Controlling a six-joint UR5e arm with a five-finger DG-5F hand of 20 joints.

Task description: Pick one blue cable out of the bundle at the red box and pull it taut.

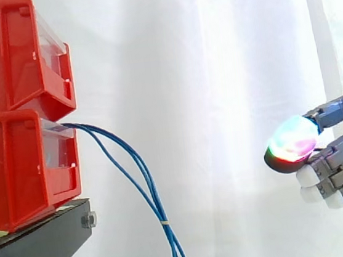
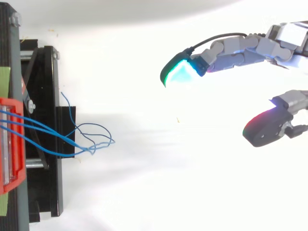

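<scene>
2 red bins sit stacked at 9 o'clock in the side view, the upper red bin on the lower red bin, both resting on a black surface. The blue cables leave the clear front of the lower bin as a loose bundle, arc toward 3 o'clock, then sag steeply toward 6 o'clock, where a small pale tie binds them before they run off the bottom edge. In the top view the same bundle crosses the black surface from the bin at 9 o'clock, and its slack loops end in a tangle a short way toward 3 o'clock. The hand hangs at 3 o'clock before the white curtain, well apart from the cables and level with their lower stretch. From above, the hand reaches in from about 2 o'clock, its fingers gently bent and spread from the thumb, with an empty gap between them and nothing held. One pad glows cyan-green, the thumb's glows red.
</scene>
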